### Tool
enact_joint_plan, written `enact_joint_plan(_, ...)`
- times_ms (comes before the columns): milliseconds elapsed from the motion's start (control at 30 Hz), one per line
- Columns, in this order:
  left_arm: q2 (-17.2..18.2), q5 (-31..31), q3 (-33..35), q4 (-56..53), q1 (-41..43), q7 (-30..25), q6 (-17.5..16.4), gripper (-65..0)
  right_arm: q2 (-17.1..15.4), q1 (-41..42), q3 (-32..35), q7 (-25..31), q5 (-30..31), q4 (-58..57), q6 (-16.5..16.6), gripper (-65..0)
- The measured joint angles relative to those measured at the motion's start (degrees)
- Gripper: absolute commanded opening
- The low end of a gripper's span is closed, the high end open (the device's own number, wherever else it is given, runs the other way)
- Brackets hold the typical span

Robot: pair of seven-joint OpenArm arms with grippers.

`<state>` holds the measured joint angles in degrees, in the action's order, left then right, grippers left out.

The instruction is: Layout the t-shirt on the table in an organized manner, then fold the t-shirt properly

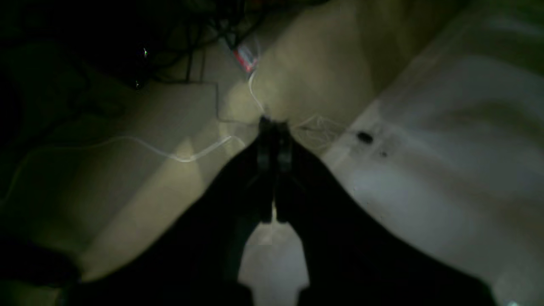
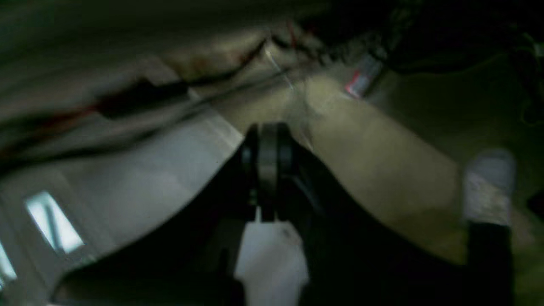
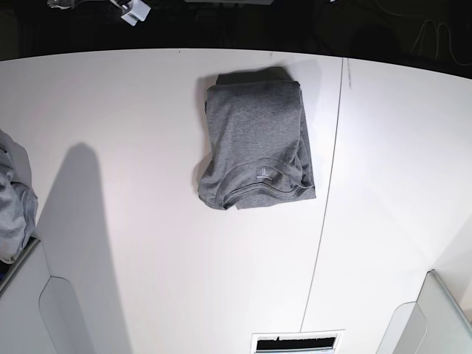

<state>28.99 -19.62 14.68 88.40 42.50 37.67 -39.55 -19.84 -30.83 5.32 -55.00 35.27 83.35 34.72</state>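
The heather grey t-shirt [image 3: 254, 136] lies folded into a compact rectangle on the white table [image 3: 133, 110], just left of the thin dark seam [image 3: 328, 184]. Its ribbed collar and label face the near edge. Neither arm shows in the base view. In the left wrist view my left gripper [image 1: 274, 127] is shut with nothing between its dark fingers, and it hangs over a dim floor away from the shirt. The right wrist view shows my right gripper [image 2: 267, 131] also shut and empty, over a similar dark area. No cloth appears in either wrist view.
Paler bluish-grey bunched cloth [image 3: 11, 199] sits at the table's left edge. Light grey bins stand at the near left [image 3: 29, 310] and near right [image 3: 435, 317]. A slotted plate [image 3: 295, 343] lies at the front edge. Cables [image 1: 182, 157] trail across the floor.
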Motion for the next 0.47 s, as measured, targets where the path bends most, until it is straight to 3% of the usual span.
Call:
enact_joint_plan(100,-0.13,3.45,4.7,-9.14,-4.37,-5.18,-0.04,-65.0,0.0,0.17,4.7,6.05,-7.76,-3.54,-0.42,-65.0)
enact_joint_plan(200,-0.46,3.17,8.96,-19.78,-10.64,-8.22,0.11,-65.0,0.04,2.08,8.07,10.56,-10.25,-9.84,-0.9,-65.0)
enact_joint_plan(367,-4.11,3.39,18.08,-37.33,-21.05,-8.15,0.28,-65.0,0.85,8.02,10.75,11.17,-12.74,-22.6,-1.03,-65.0)
enact_joint_plan(467,-8.61,3.52,21.7,-44.74,-26.58,-8.98,3.39,-65.0,1.22,11.23,10.75,11.3,-12.81,-28.46,-1.22,-65.0)
